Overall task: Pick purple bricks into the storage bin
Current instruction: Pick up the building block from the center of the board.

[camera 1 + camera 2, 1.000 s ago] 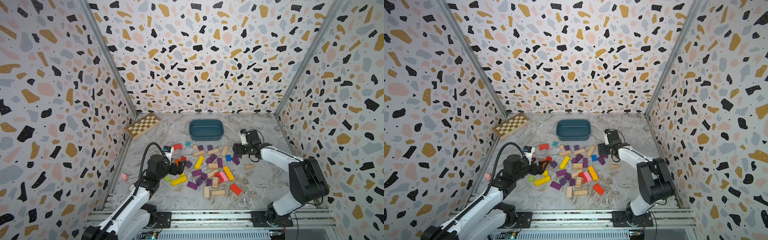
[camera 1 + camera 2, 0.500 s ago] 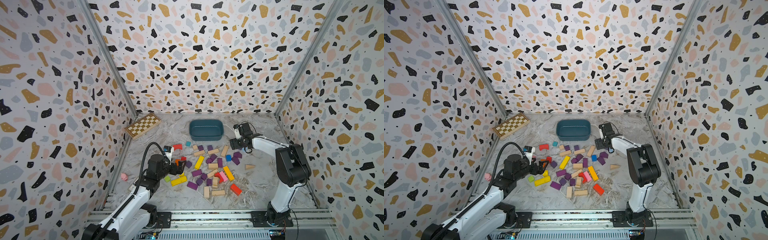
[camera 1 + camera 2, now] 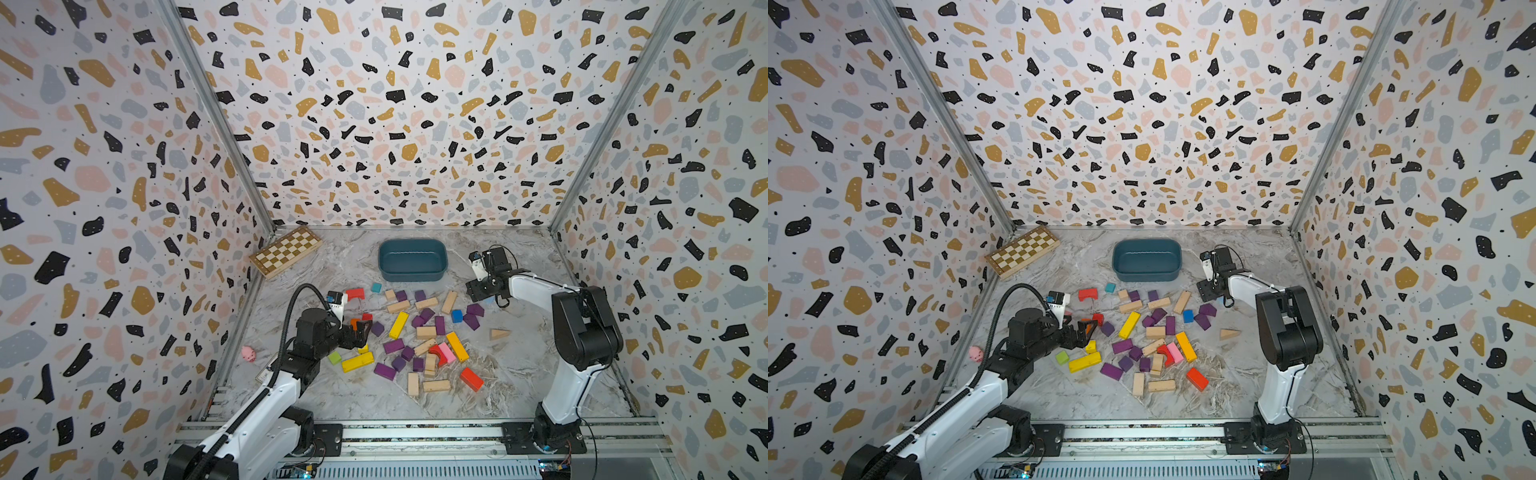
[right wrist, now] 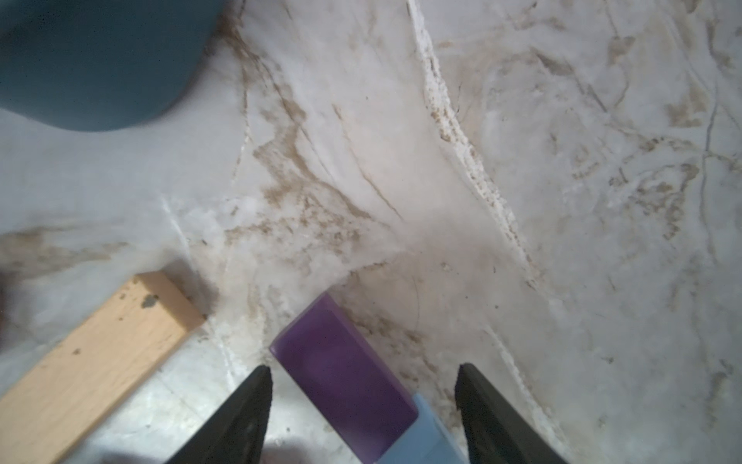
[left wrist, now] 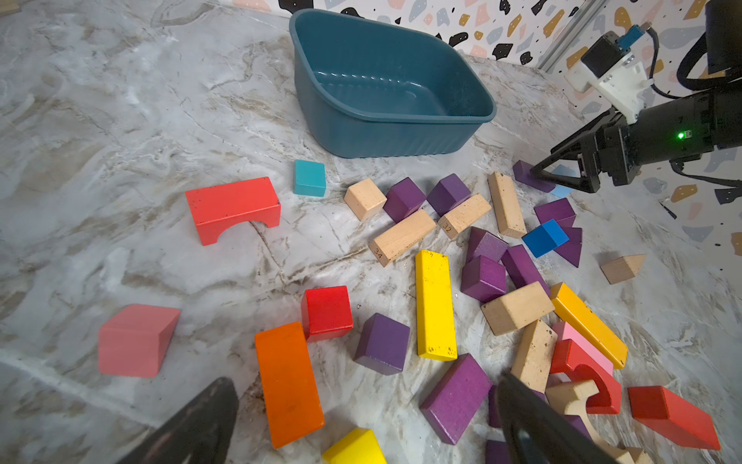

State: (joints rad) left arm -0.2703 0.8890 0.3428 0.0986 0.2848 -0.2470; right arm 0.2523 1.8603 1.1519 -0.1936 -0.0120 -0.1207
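Observation:
The teal storage bin [image 3: 412, 275] [image 3: 1146, 275] [image 5: 381, 136] stands empty at the back centre. Several purple bricks [image 3: 393, 345] [image 3: 1122, 345] [image 5: 383, 343] lie mixed into the block pile in front of it. My right gripper [image 3: 478, 289] [image 4: 361, 369] is low over the table to the right of the bin. Its jaws stand open on either side of one purple brick [image 4: 345, 373], with a gap on both sides. A light blue block [image 4: 425, 436] touches that brick. My left gripper [image 3: 362, 329] [image 5: 367, 391] hovers open at the pile's left edge, holding nothing.
A wooden chessboard [image 3: 286, 251] lies at the back left and a small pink toy [image 3: 248, 353] by the left wall. Plain wood blocks [image 5: 401, 237], a yellow bar [image 5: 435, 303], an orange bar [image 5: 287, 381] and red blocks [image 5: 233, 207] crowd the pile.
My right gripper has moved toward the back and come down over the purple brick beside the bin, its jaws narrowing a little. The left arm has not moved.

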